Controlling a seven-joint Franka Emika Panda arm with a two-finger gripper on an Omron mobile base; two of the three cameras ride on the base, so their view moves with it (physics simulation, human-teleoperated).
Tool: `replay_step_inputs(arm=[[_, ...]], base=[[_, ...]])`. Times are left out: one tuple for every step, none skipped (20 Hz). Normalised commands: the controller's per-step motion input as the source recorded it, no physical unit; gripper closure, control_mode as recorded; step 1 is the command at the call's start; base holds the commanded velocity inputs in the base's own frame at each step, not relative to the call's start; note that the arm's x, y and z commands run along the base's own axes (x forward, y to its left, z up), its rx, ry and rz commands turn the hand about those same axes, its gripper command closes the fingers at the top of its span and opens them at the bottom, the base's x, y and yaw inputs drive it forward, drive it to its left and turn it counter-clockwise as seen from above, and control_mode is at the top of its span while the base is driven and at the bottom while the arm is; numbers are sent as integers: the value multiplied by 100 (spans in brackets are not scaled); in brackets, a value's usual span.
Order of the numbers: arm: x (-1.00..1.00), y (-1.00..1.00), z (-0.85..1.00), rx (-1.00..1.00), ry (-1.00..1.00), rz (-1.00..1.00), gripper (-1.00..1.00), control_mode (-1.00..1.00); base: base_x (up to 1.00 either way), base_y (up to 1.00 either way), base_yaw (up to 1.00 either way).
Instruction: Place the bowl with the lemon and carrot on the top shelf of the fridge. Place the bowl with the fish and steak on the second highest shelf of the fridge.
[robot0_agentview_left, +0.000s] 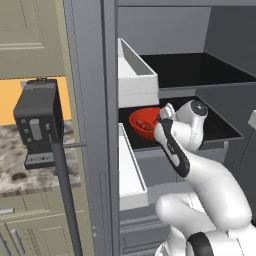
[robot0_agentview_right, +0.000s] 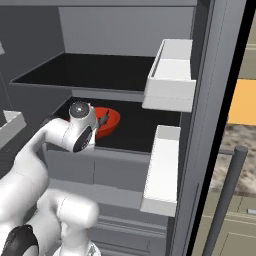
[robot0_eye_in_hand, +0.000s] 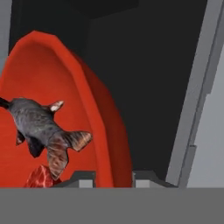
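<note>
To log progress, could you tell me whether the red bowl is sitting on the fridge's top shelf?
No, the red bowl is still held over the second shelf, beneath the top shelf.
</note>
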Motion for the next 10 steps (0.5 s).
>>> replay_step_inputs(arm=[[100,0,-6,0,0,-2,100,-100],[100,0,-7,0,0,0,100,-100],[100,0,-11,0,0,0,100,-100],[100,0,-9,0,0,0,100,-100],[79,0,0,0,0,0,100,-100],[43,0,0,0,3,0,-100,-100],[8,0,0,0,6,0,-100,-100],[0,0,21,0,2,-1,-100,-100],[-41,-2,40,0,0,-2,-100,-100],[-62,0,23,0,0,0,-100,-100]], base=[[0,0,0],[0,0,0],[0,0,0],[0,0,0],[0,0,0],[0,0,0],[0,0,0],[0,0,0],[0,0,0],[0,0,0]])
